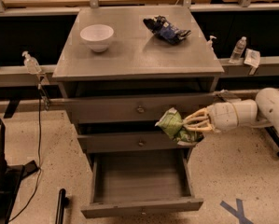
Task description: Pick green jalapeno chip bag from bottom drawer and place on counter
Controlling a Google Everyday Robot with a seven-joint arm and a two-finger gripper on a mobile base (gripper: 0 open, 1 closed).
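Note:
My gripper (191, 125) comes in from the right on a white arm and is shut on the green jalapeno chip bag (172, 125). It holds the bag in the air in front of the middle drawer (129, 143), above the right side of the open bottom drawer (141, 208). The bottom drawer is pulled out and its inside looks bare. The counter (139, 55) is the grey top of the cabinet, well above the bag.
A white bowl (97, 36) stands at the counter's back left and a dark blue and black snack bag (167, 29) lies at its back right. Bottles stand on rails left (31, 62) and right (237, 50). Blue tape marks the floor (236, 211).

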